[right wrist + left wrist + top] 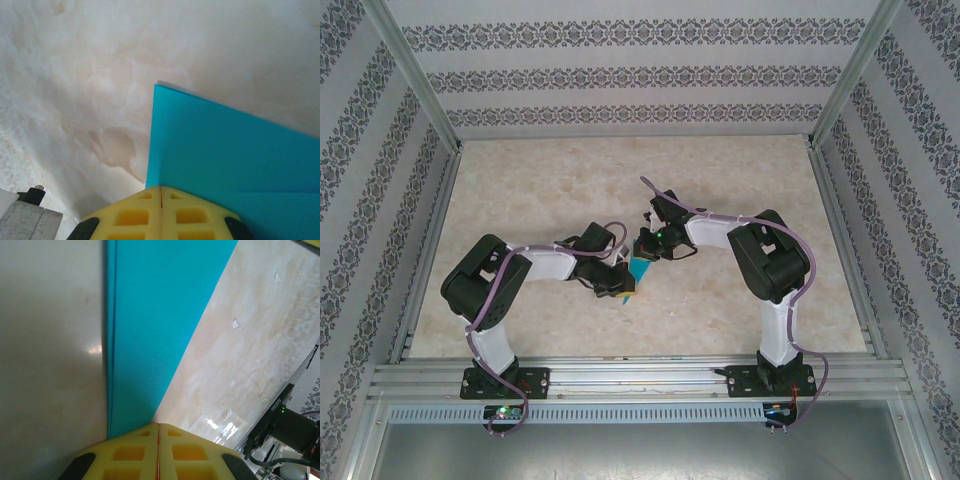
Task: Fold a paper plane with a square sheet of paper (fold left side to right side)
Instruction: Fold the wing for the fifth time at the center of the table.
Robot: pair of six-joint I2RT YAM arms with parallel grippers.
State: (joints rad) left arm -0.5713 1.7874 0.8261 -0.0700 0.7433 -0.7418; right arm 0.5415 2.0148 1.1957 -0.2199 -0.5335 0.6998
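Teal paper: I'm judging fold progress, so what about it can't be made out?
Top external: paper tiny, partly under left claw and right claw; shape unclear.
Left wrist: left claw covers its near tip; top edge crops it.
Right wrist: right claw covers its near edge; pinched or pressed, unclear.

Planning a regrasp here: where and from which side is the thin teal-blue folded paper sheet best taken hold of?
Probably the teal-blue paper sheet's exposed corner, approached low from over the beige marbled tabletop: it lies flat, so only an edge or corner can be pinched.
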